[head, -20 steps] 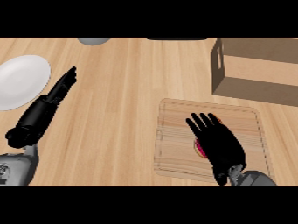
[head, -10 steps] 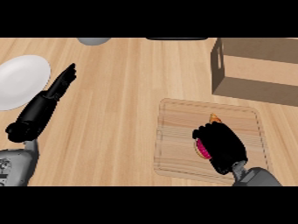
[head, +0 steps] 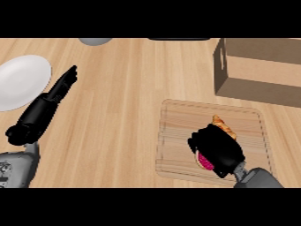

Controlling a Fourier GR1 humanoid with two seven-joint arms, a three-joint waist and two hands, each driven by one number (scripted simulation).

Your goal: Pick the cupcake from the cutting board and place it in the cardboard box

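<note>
A cupcake (head: 222, 126) with a pink top and pale side and an orange-brown croissant sit on the wooden cutting board (head: 178, 119) at the lower right. My right hand (head: 216, 146) is curled round the cupcake from the near side and hides most of it; only part of its pink top and pale side shows below the palm. The open cardboard box (head: 270, 70) stands at the upper right, beyond the board. My left hand (head: 62, 85) rests at the left with straight fingers, holding nothing.
A white plate (head: 14, 81) lies at the far left next to the left hand. A grey object (head: 96, 41) and a dark one (head: 178, 39) peek in at the top edge. Bare wooden counter lies between the left arm and the board.
My right hand's fingers went from spread flat over the board to curled round the cupcake. The left arm has stayed where it was.
</note>
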